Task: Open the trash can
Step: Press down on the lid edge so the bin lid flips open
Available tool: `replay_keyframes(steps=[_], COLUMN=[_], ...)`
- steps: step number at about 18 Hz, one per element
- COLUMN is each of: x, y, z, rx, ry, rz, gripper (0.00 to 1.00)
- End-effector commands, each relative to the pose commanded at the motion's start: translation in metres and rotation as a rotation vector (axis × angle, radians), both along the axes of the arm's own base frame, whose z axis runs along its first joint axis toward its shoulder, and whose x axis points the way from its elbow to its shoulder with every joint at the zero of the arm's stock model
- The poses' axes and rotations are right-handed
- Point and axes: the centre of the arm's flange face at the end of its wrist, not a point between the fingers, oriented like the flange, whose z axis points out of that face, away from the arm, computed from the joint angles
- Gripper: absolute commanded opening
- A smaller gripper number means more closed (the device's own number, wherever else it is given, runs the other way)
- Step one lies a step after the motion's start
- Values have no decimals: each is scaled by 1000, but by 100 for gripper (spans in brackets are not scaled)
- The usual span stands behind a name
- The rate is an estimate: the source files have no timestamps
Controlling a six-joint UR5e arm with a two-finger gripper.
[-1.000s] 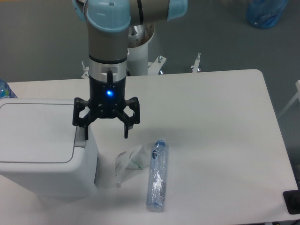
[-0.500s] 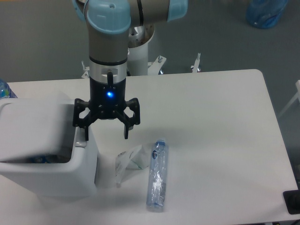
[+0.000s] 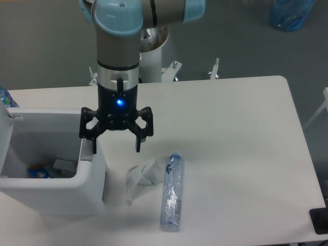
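The trash can [image 3: 61, 192] is a large white bin at the table's left front. Its lid [image 3: 6, 128] stands swung up at the far left edge, and the inside shows some scraps and a blue item. My gripper [image 3: 116, 148] hangs open, pointing down. One fingertip [image 3: 94, 148] rests on the grey push tab [image 3: 86, 154] at the bin's right rim, while the other hangs free over the table. Nothing is held between the fingers.
A clear plastic bottle [image 3: 171, 192] lies on the white table [image 3: 230, 133] right of the bin, with a crumpled clear wrapper [image 3: 141, 177] beside it. A blue bag [image 3: 289, 14] sits on the floor at the far right.
The lid was flat and closed a second ago, half raised half a second ago, and now stands fully up. The gripper has stayed in place on the tab.
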Motion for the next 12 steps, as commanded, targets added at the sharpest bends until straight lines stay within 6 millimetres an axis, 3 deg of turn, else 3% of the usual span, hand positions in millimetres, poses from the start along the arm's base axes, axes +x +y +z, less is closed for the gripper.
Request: replay_keyframes(steps=[3, 6, 12], x=[-19, -54, -95], y=[-6, -30, -63], z=[16, 16, 15], rx=[-23, -165, -266], ry=[107, 275, 350], rz=[-45, -72, -120], gripper=[100, 100, 100])
